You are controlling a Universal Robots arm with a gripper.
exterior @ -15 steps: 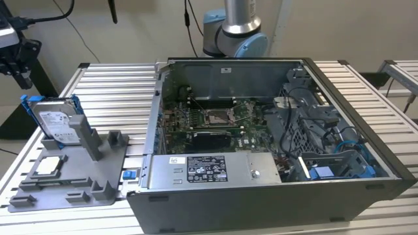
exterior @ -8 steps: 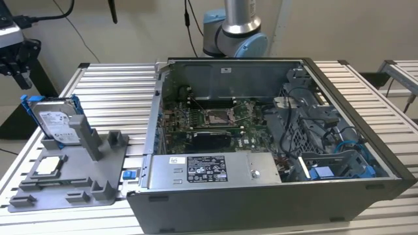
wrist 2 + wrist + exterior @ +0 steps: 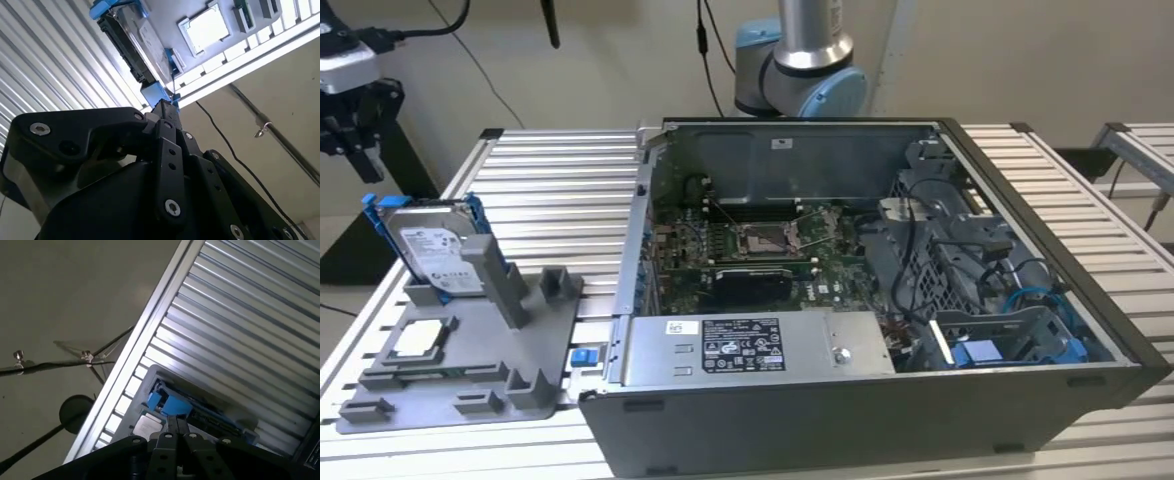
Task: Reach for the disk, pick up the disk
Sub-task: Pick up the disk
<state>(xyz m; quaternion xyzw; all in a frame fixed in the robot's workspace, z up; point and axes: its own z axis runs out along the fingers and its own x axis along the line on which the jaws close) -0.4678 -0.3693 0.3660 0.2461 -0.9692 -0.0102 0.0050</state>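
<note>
The disk (image 3: 434,248), a silver-grey drive with a white label in a bright blue caddy, stands on edge in a slot of the grey fixture (image 3: 474,355) at the exterior view's left. My gripper (image 3: 360,160) hangs above it and slightly to the exterior view's left, apart from it. In both wrist views the two black fingers lie together with nothing between them. The second wrist view shows the gripper (image 3: 167,107) close to the disk (image 3: 137,47). In the first wrist view the gripper (image 3: 175,421) points at the blue caddy of the disk (image 3: 172,405).
A small square silver chip (image 3: 420,340) lies flat on the fixture in front of the disk. An open computer case (image 3: 854,300) fills the middle of the slatted metal table (image 3: 560,170). The arm's base (image 3: 794,60) stands behind the case. The table's edge lies just beyond the disk.
</note>
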